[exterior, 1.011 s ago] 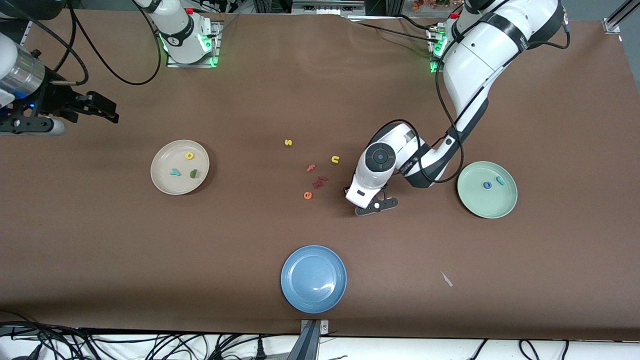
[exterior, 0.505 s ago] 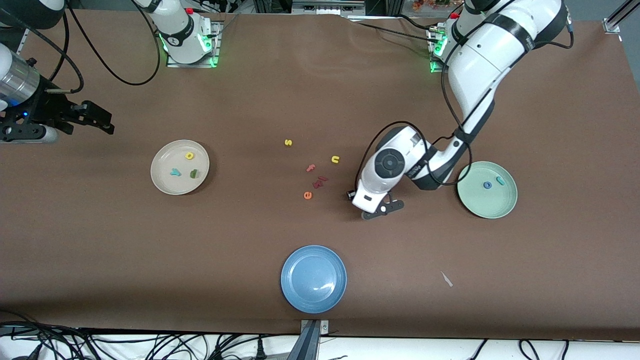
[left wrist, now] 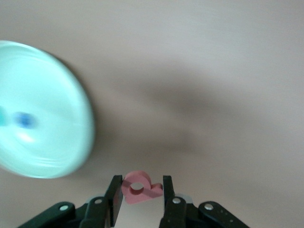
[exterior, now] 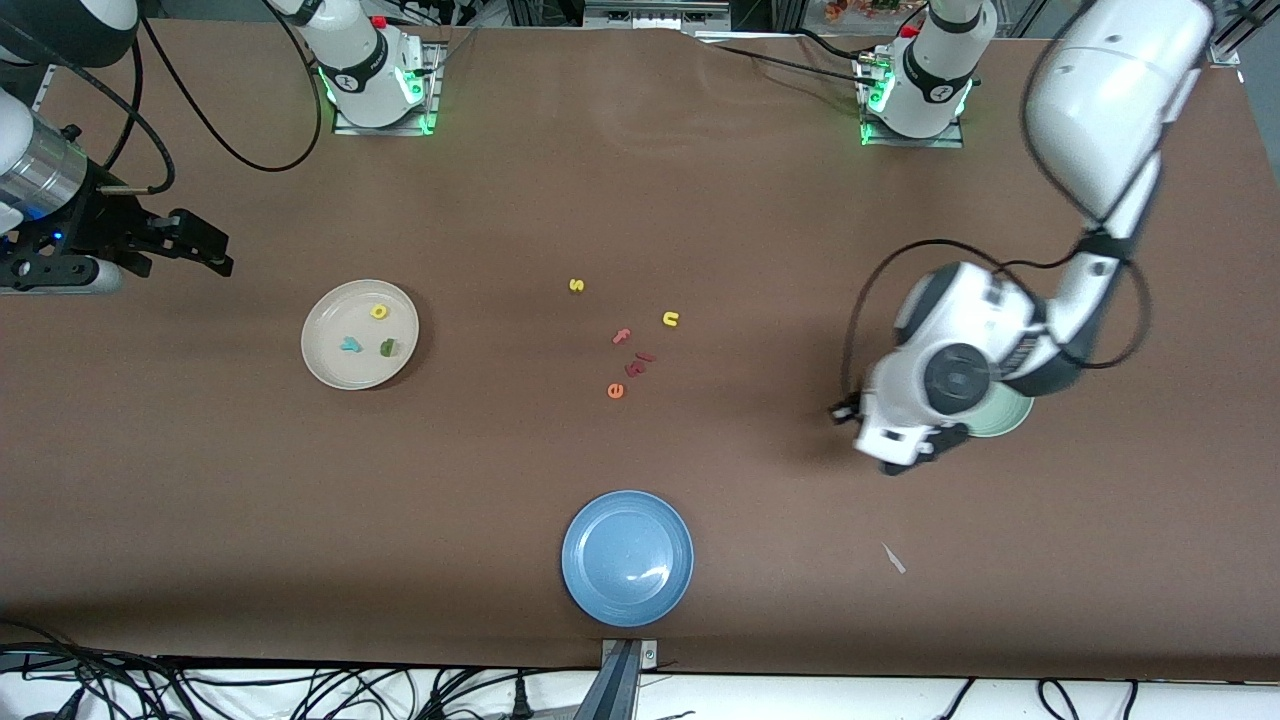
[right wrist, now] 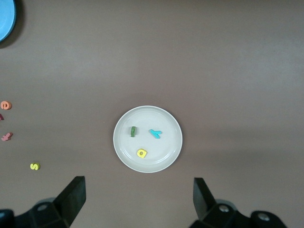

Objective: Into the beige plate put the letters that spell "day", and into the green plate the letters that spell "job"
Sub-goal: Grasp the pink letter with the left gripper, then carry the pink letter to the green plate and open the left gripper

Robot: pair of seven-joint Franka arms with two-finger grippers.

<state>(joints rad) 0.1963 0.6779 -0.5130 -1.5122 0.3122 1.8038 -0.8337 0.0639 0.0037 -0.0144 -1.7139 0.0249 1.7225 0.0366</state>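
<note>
My left gripper is shut on the pinkish-red b, held in the air beside the green plate. The blue o lies in that plate, blurred, with a teal bit at the picture's edge. In the front view the left gripper hangs over the table at the green plate's edge and covers most of it. The beige plate holds the yellow a, teal y and green a. My right gripper waits open, high over the right arm's end of the table.
Loose letters lie mid-table: yellow s, yellow n, pink f, orange e and dark red pieces. A blue plate sits near the front edge, with a small white scrap toward the left arm's end.
The left arm has swung from beside the loose letters to the green plate's edge, carrying the b. The right gripper has barely shifted.
</note>
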